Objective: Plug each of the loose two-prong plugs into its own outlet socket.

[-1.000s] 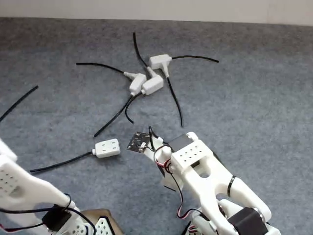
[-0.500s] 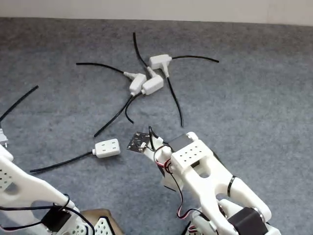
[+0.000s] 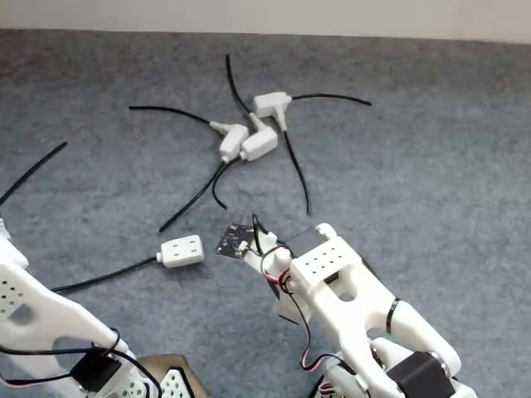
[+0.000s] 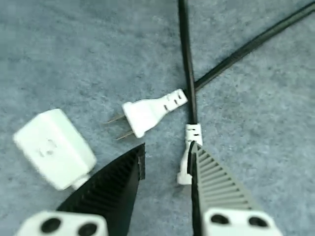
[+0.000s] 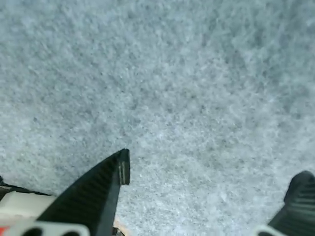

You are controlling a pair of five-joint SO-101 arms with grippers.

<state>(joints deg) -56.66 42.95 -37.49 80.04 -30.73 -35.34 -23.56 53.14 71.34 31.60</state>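
A loose two-prong plug (image 4: pixel 147 112) lies flat on grey carpet (image 4: pixel 64 44), seen from the left wrist. Open carpet spreads beyond the plug on the side away from the claw, and more lies past its prongs. In the high view the carpet runs to a pale strip (image 3: pixel 265 16) along its far edge.

The plug's long axis runs from its cord tail to its prongs. The tail meets two black cords (image 4: pixel 186 59) that cross just behind the plug, and the prongs point away from that crossing. A white outlet block (image 4: pixel 54 147) lies near the plug, off its prong end and toward the claw, not touching it.

The left gripper (image 4: pixel 167 147) hangs just beside the plug, released and holding nothing, its jaws moderately parted. The black finger (image 4: pixel 118 182) ends just short of the plug's body. The grey finger (image 4: pixel 216 182) overlaps a second white plug next to the first plug's tail; whether they touch cannot be told.

The right gripper (image 5: pixel 212 164) is also released, jaws spread wide over carpet, holding nothing.
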